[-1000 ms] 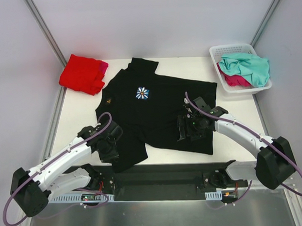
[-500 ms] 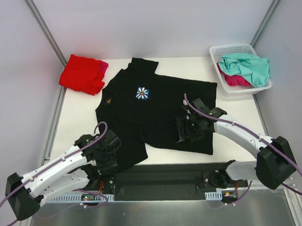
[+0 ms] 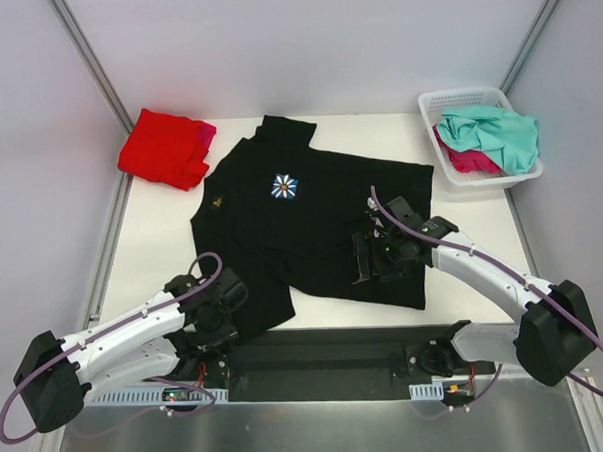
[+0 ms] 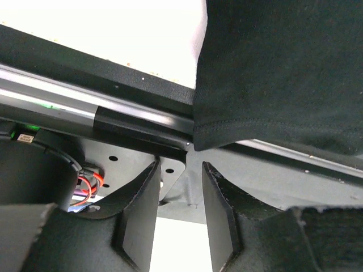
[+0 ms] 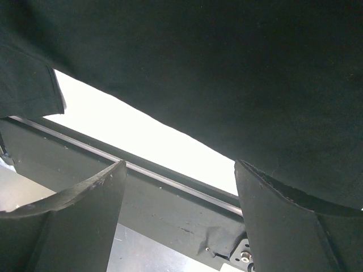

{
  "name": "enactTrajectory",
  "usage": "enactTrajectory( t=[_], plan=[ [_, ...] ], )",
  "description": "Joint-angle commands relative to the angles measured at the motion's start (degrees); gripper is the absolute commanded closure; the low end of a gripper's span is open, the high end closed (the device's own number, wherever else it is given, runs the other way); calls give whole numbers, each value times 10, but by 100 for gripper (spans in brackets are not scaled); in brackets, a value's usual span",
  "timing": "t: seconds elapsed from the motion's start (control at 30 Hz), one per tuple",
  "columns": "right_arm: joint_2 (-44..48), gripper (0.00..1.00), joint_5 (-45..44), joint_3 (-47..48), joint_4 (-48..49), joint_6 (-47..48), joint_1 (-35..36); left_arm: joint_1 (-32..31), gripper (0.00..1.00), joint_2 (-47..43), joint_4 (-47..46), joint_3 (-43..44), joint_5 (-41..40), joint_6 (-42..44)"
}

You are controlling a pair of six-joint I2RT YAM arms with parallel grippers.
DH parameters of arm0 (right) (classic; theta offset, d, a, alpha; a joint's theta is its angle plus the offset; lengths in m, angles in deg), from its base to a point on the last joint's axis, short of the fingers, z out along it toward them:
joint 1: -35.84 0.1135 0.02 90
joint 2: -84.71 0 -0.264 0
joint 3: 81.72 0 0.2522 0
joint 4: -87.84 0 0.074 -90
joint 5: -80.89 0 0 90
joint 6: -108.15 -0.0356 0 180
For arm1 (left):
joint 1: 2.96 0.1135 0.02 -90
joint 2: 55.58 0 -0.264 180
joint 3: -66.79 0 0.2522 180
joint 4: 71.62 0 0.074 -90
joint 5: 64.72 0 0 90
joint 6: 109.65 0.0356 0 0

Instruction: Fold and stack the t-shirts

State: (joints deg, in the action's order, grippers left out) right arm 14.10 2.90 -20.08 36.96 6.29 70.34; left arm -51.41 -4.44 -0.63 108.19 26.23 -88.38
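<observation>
My left arm (image 3: 107, 345) is folded, its elbow raised out to the left of its base and the forearm coming back right. The wrist is turned so the left gripper (image 4: 180, 170) points straight down, and its two fingers stand a narrow gap apart with nothing between them. My right arm (image 3: 494, 278) bends in from the right, forearm sloping down toward the middle, and the right gripper (image 5: 180, 170) hangs spread wide, fingers well apart, gripping nothing.
</observation>
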Motion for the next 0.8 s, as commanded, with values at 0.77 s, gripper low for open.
enactTrajectory(
  t=[0.77],
  plan=[
    [46, 20, 3, -31, -11, -2, 3, -3, 66, 82, -61, 60, -74, 11]
  ],
)
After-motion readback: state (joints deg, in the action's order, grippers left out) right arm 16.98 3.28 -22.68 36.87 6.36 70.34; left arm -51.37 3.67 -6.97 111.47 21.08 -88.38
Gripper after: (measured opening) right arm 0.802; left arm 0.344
